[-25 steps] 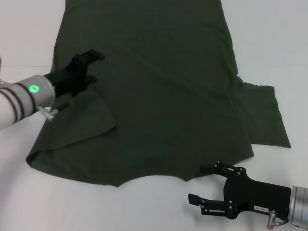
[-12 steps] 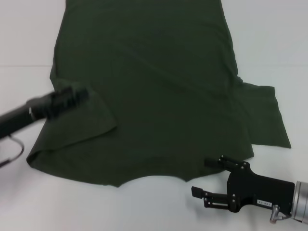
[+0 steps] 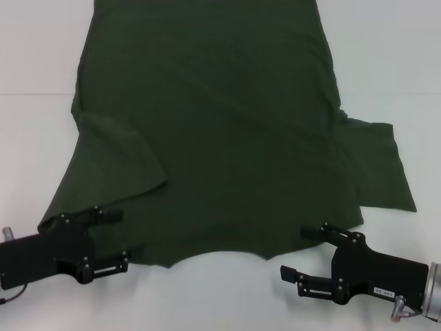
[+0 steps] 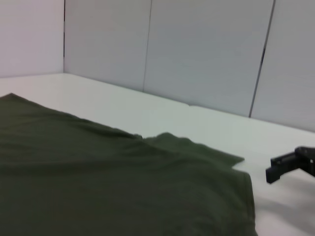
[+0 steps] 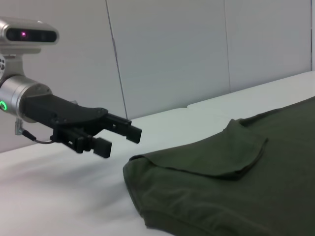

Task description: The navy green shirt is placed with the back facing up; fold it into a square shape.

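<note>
White table (image 3: 41, 55), pale grey panelled wall (image 4: 197, 54) behind

Dark olive on white, black at the near corners.

I see the navy green shirt (image 3: 220, 131) as plain dark olive-green, without print, on a white table (image 3: 34, 48). My left gripper (image 3: 117, 234) and right gripper (image 3: 303, 252) are black; the right wrist shows silver, and pale grey wall panels (image 5: 167, 54) stand behind.

The left gripper (image 3: 117, 234) has been pulled off the navy green shirt (image 3: 227, 131), away from the folded-in left sleeve, and brought to the shirt's near left corner, fingers spread apart. The right gripper (image 3: 306, 254) has been nudged slightly closer to the shirt's near edge.
</note>
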You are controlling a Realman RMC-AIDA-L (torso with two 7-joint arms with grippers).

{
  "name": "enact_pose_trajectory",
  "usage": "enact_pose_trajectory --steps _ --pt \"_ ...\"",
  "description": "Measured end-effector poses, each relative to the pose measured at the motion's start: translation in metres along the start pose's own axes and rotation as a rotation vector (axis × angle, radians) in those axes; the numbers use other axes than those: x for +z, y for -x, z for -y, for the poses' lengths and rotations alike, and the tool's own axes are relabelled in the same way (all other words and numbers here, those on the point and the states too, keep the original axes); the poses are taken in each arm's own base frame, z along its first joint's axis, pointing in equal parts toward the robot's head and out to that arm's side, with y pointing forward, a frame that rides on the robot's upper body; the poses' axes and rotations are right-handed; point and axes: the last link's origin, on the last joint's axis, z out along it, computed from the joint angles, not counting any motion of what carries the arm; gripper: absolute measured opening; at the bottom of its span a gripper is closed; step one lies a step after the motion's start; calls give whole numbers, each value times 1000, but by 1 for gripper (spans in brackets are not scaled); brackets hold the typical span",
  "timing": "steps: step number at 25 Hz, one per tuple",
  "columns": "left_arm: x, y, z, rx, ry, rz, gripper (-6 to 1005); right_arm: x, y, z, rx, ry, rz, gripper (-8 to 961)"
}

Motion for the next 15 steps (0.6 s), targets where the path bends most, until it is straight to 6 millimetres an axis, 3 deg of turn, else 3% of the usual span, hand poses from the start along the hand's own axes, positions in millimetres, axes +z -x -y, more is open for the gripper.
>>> enact_pose_trajectory --steps 11,15 --pt "-3 8 -4 9 -12 18 778 -8 0 4 37 -43 26 917" --pt "-6 10 -5 5 -11 21 777 -26 13 16 152 -75 73 916"
